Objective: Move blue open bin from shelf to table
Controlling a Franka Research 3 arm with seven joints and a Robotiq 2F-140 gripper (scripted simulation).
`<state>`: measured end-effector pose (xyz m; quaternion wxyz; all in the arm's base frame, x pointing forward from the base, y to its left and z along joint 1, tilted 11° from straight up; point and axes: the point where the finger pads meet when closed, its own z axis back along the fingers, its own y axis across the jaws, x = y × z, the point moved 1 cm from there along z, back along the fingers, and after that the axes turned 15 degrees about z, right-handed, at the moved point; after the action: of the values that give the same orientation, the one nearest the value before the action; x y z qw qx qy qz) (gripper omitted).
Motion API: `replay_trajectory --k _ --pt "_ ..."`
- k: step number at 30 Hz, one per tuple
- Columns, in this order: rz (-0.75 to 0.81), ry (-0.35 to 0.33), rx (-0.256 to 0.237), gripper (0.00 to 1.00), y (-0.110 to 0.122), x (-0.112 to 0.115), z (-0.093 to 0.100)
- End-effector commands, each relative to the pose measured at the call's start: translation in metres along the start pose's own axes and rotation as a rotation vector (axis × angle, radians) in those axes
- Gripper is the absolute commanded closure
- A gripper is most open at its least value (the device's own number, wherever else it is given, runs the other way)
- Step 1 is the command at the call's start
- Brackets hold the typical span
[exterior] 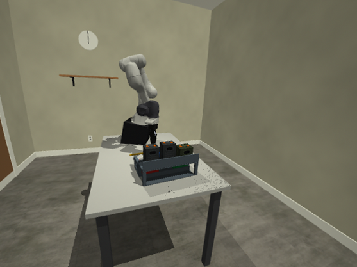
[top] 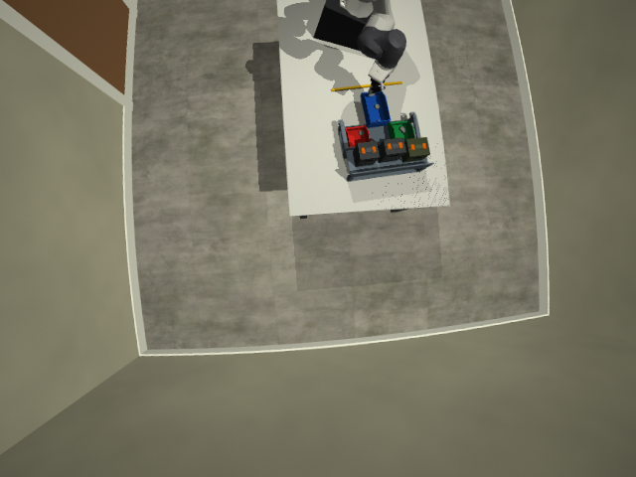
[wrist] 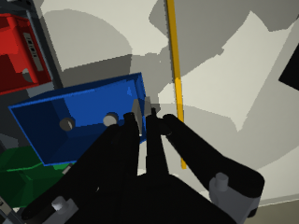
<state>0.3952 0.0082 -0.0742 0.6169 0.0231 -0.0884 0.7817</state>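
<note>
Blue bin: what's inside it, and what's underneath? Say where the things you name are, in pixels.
Inside the blue bin (top: 382,115) (wrist: 95,100) lie two small round grey parts, seen from the wrist. Its floor near the pincer (top: 375,90) (wrist: 143,114) is partly covered by the fingers. The underside is hidden, so I can't tell what it rests on.

Three boxes (exterior: 167,150) above grey shelf (exterior: 171,161).

It looks like a lab or small workshop room. A robot arm (top: 384,46) (exterior: 133,75) stands on the table (top: 313,169) (exterior: 113,184). On its near end sits a rack (top: 388,173) (exterior: 171,161) of coloured parts bins. Beyond the table, a plain wall (exterior: 168,44) bears a clock (exterior: 88,40) and a shelf (exterior: 88,76); around it lies grey floor (top: 205,246) (exterior: 261,228).
</note>
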Motion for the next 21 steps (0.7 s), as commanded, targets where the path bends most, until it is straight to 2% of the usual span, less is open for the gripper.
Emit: replay_trajectory --k 1,21 --pt "-0.031 0.001 -0.02 1.0 0.0 0.002 0.002" --pt "-0.031 0.001 -0.02 1.0 0.01 0.004 0.002"
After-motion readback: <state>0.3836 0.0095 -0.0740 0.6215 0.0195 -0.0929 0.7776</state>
